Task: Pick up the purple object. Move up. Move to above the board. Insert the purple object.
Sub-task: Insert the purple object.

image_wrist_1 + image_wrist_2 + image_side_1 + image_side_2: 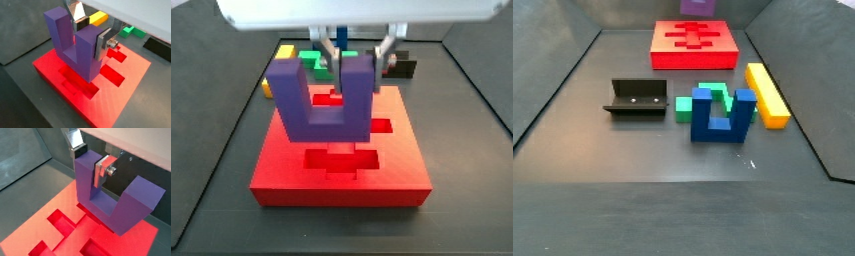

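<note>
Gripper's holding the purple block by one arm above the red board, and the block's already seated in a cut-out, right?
Not seated. The gripper does hold the purple block by one arm above the board, but a side view shows the block hanging clear of the cut-outs, which are empty.

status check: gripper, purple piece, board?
Gripper shut on one arm of the purple object, above the board. Block hangs base down, not yet seated in the cut-outs. Nothing in the way.

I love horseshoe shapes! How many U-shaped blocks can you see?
2. The purple object, held by the gripper above the board, and a blue U piece standing beside the green block. None seem hidden.
</note>
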